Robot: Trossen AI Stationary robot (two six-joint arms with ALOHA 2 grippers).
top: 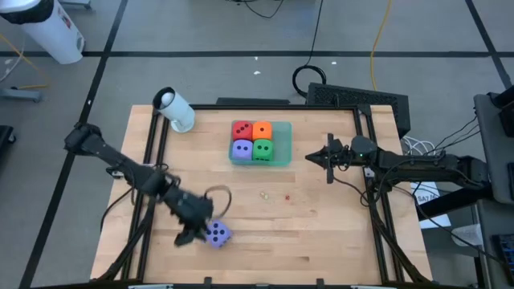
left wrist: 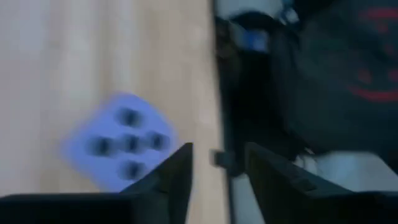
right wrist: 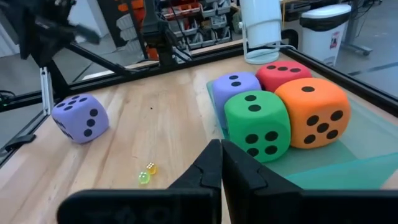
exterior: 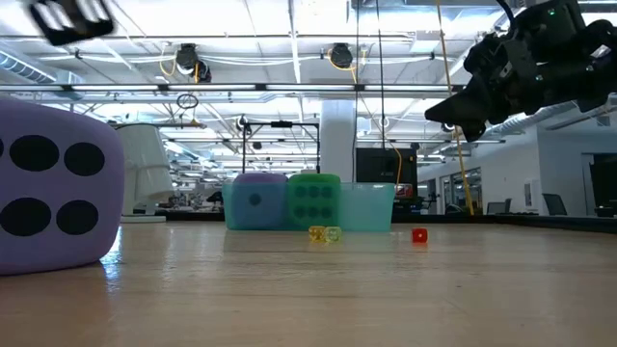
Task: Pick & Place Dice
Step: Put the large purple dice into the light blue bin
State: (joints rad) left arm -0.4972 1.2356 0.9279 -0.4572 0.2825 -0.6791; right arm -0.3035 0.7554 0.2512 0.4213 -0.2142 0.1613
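— What am I seeing on the wooden table (top: 305, 233) apart from the job itself?

— I'm looking at a translucent teal tray (top: 282, 144) sitting near the far edge; a white cylinder (top: 174, 109) is standing at the far left corner.

— Anything smaller?

— I'm picking out two tiny yellow cubes (top: 263, 194) lying side by side in mid-table; a tiny red cube (top: 287, 197) is resting just beside them; a black box (top: 358, 99) is sitting beyond the far edge.
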